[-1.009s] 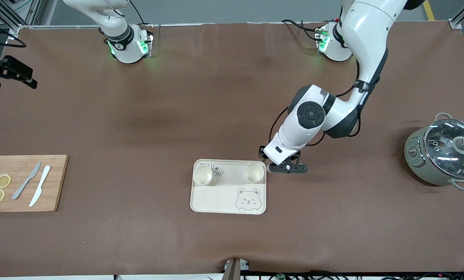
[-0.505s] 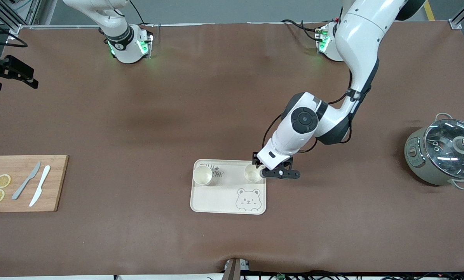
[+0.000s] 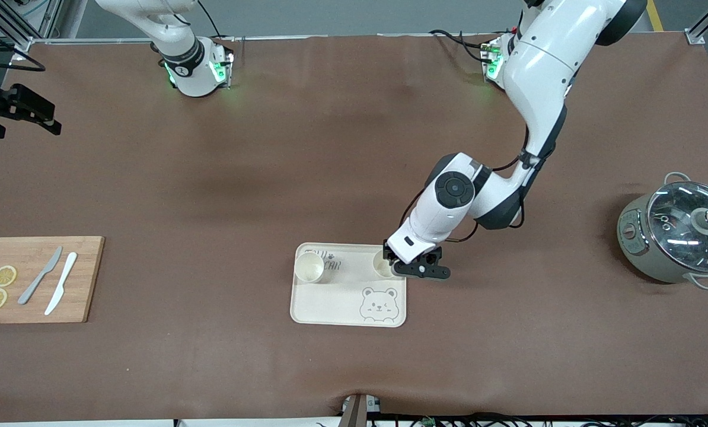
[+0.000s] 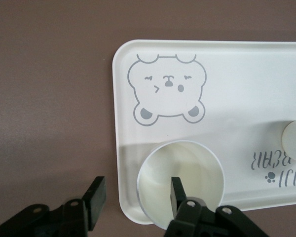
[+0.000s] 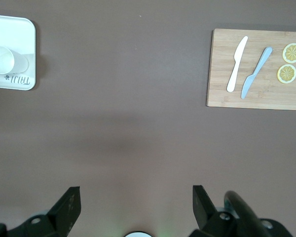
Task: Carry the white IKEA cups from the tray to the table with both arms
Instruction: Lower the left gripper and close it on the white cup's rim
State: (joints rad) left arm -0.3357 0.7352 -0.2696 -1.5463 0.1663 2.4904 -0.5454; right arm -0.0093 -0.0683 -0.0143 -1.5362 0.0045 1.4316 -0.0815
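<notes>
Two white IKEA cups stand upright on the cream bear-printed tray [image 3: 342, 302], along its edge farther from the front camera. One cup [image 3: 309, 267] is toward the right arm's end; it also shows in the right wrist view [image 5: 2, 59]. The other cup [image 3: 381, 265] stands at the corner toward the left arm's end. My left gripper [image 3: 398, 265] is open and low over that cup [image 4: 187, 168]: one finger [image 4: 176, 190] is inside its rim, the other [image 4: 94, 197] is outside, over the table beside the tray. My right gripper [image 5: 135, 192] is open and empty, waiting high above the table.
A wooden cutting board [image 3: 34, 279] with two knives and two lemon slices lies at the right arm's end. A grey pot with a glass lid [image 3: 677, 231] stands at the left arm's end.
My left gripper has moved from beside the tray toward the cup and lower, and now straddles the cup's wall. The cups and the right arm have not moved.
</notes>
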